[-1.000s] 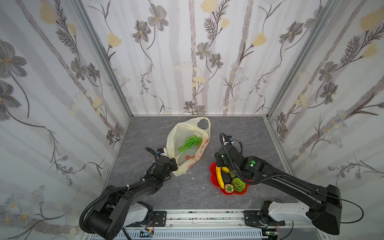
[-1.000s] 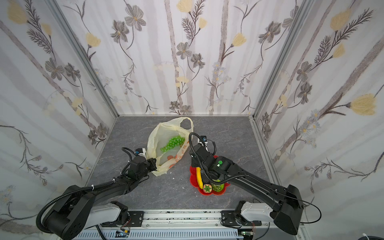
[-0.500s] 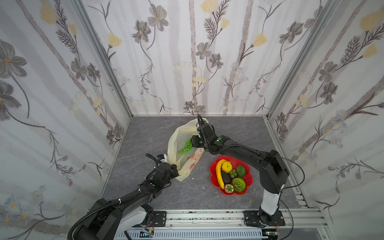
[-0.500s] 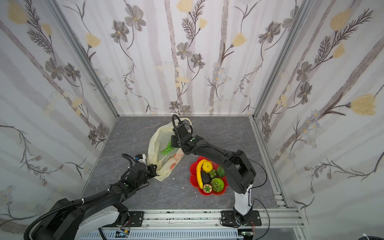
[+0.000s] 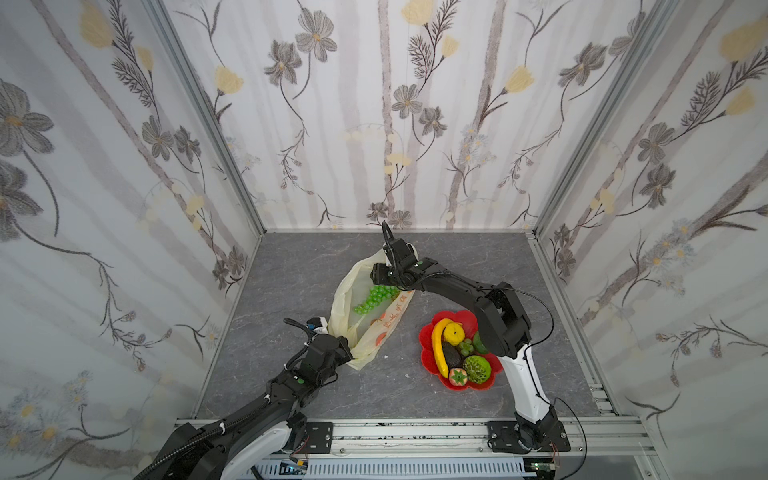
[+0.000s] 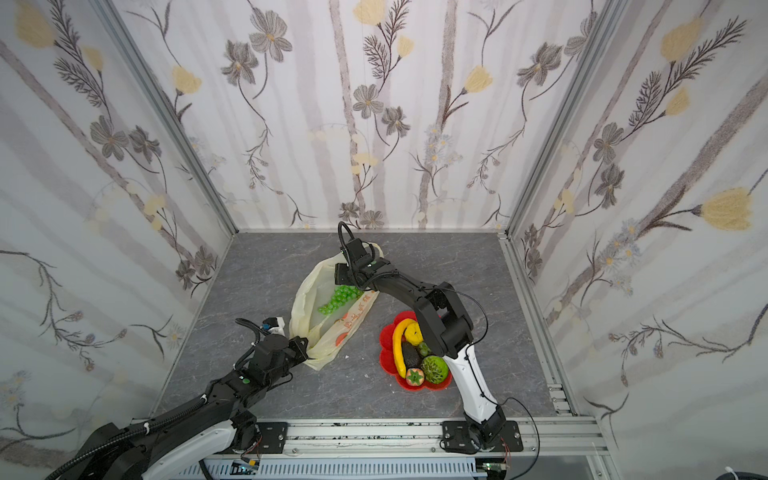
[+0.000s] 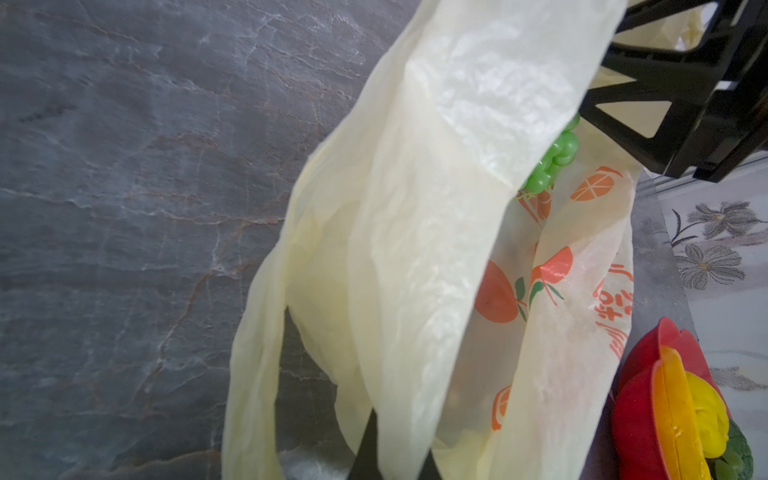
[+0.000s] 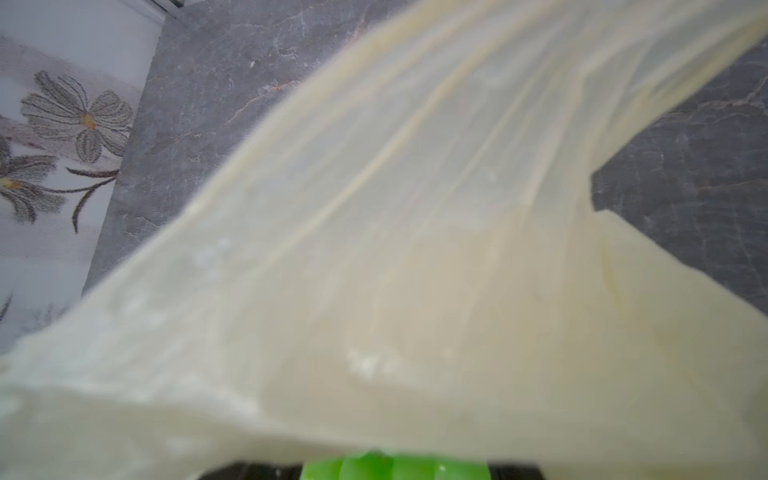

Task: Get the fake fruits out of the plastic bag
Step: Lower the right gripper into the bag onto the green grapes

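The pale-yellow plastic bag lies mid-table with its mouth toward the back wall. My left gripper is shut on the bag's near end. A green grape bunch lies inside the bag. My right gripper reaches into the bag's mouth, open, with its fingers astride the top of the grapes. Other fake fruits lie on the red plate: a banana, a yellow piece, an avocado, a round pinkish fruit with a green crown and a bumpy green ball.
The red plate sits to the right of the bag, under the right arm's elbow. Flowered walls close in the grey table on three sides. A metal rail runs along the front edge.
My right gripper has left the red plate, swung back to the bag's mouth and come down over the grapes, its jaws widening. The left gripper has kept its hold on the bag.
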### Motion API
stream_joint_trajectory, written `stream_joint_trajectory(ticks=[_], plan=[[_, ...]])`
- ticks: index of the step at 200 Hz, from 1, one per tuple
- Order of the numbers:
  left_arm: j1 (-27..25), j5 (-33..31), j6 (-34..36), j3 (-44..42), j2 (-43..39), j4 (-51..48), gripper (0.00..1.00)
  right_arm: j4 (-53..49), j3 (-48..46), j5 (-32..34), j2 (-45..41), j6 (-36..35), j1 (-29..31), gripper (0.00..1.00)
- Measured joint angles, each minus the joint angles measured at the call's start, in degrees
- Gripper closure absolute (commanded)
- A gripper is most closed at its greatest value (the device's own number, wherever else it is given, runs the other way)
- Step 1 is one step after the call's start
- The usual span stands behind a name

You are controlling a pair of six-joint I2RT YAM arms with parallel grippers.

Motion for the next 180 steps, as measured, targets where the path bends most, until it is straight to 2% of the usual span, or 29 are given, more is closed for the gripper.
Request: stream_joint_trajectory(ticks=[30, 79, 121, 180], plan=[[0.00, -0.52, -0.04, 0.13, 1.20, -0.04, 1.00, -2.60, 0.00, 0.68, 0.46, -0.48, -0.72, 0.20], [-0.13, -0.72, 0.00, 1.07, 3.17, -0.02, 1.00, -1.62, -4.28, -1.38, -0.52, -0.72, -0.81, 0.20], [-0.22, -1.44, 0.02, 1.11, 4.02, -0.02, 1.00, 1.03, -12.37, -5.33, -6.40, -1.07, 1.38, 0.20], [-0.22, -1.77, 0.87, 2.45, 6.67, 0.02, 1.00, 2.93, -18.23, -8.24, -9.79, -0.81, 5.95, 0.32]])
